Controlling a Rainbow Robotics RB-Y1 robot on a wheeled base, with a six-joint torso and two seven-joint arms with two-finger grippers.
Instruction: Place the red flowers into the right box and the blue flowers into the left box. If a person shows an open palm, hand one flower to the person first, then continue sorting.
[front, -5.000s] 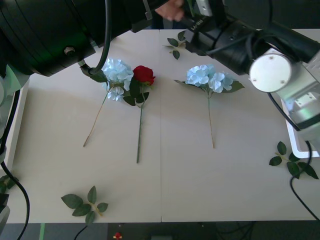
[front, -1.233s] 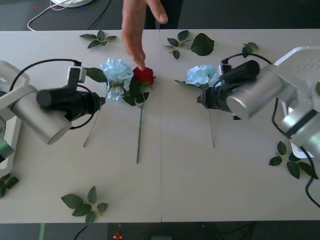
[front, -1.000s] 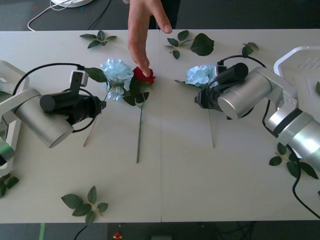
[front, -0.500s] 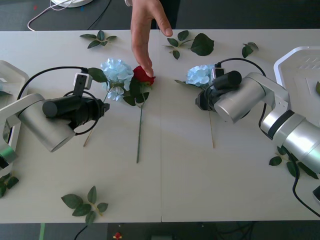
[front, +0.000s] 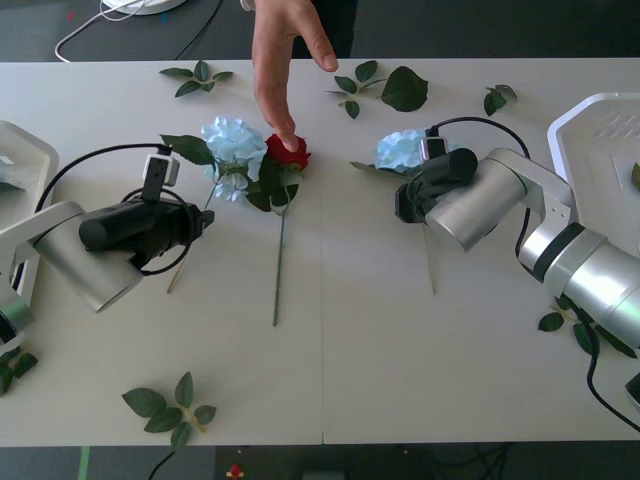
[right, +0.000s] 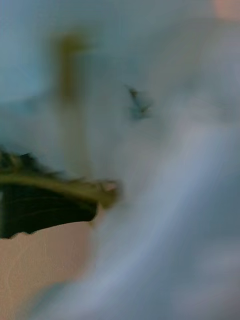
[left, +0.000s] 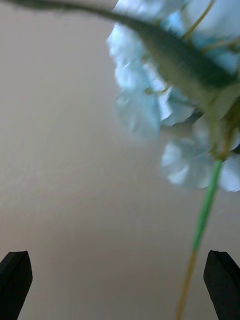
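Your left gripper (left: 120, 285) hangs with its black fingers spread wide, low over the table (front: 330, 360) just short of the left-hand blue flower (front: 232, 145), whose thin stem (left: 202, 225) runs between the fingertips. Your right gripper (front: 408, 200) sits pressed close against the other blue flower (front: 400, 150); it is clenched nearly shut.

A person's hand (front: 280, 50) reaches down with fingertips on the red rose (front: 288, 150), which lies touching the left blue flower. Close there and you may brush that hand or drag the rose along by its tangled leaves.

Expect fluffy, soft petal clusters, wiry stems likely to slip, and a smooth matte tabletop. The round-cornered white right box (front: 570, 130) lies at the right edge and the white left box (front: 30, 150) at the left edge.
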